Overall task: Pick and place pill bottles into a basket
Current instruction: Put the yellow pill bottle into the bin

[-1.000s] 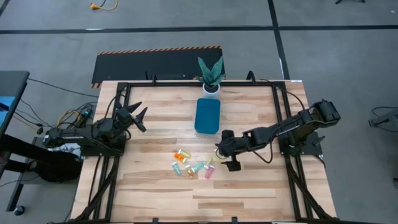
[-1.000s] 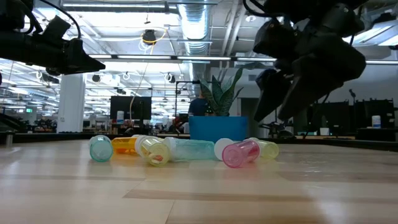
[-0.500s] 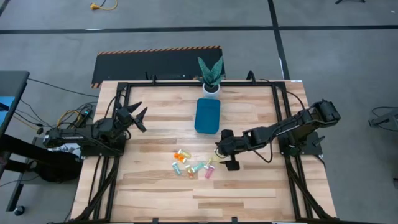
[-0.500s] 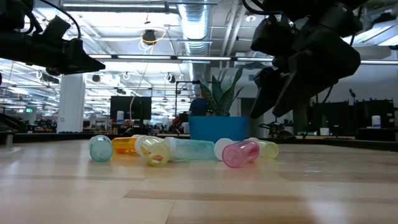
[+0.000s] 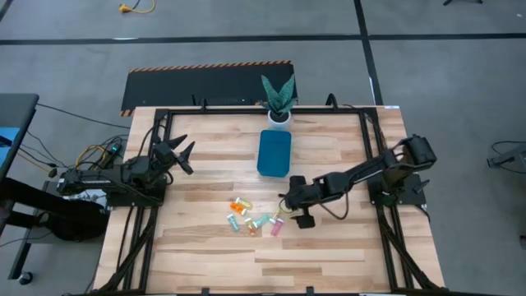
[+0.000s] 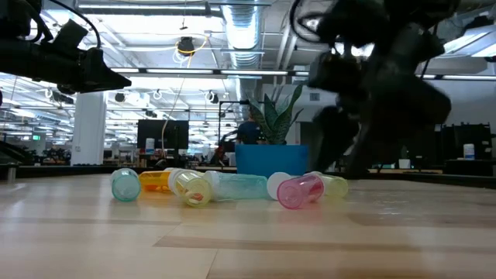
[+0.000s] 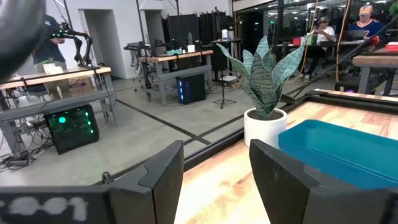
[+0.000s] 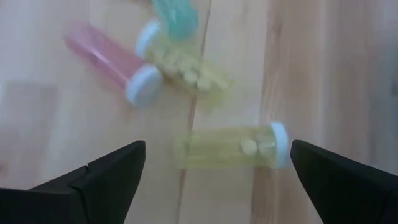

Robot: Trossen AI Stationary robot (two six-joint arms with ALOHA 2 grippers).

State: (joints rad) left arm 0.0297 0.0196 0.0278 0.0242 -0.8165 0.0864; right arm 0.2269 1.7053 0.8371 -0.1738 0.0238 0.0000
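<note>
1. Pill bottles (image 5: 256, 219) lie clustered at lower centre, below the empty basket (image 5: 274, 154).
2. Right gripper (image 5: 289, 212), fingers spread, has descended toward a yellow bottle (image 8: 231, 147); grasp imminent.
3. Left gripper (image 5: 182, 154) waits, part-open and empty, at centre left.

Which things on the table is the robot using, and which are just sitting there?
For the job:
- pill bottles
- basket
- right gripper, open above the bottles

Just there:
- potted plant
- left gripper, waiting at the table's left side

Two black, jointed arms carry dark cables, each ending in a pincer (image 5: 289, 211) of tapered matte-black fingers (image 8: 102, 177).
</note>
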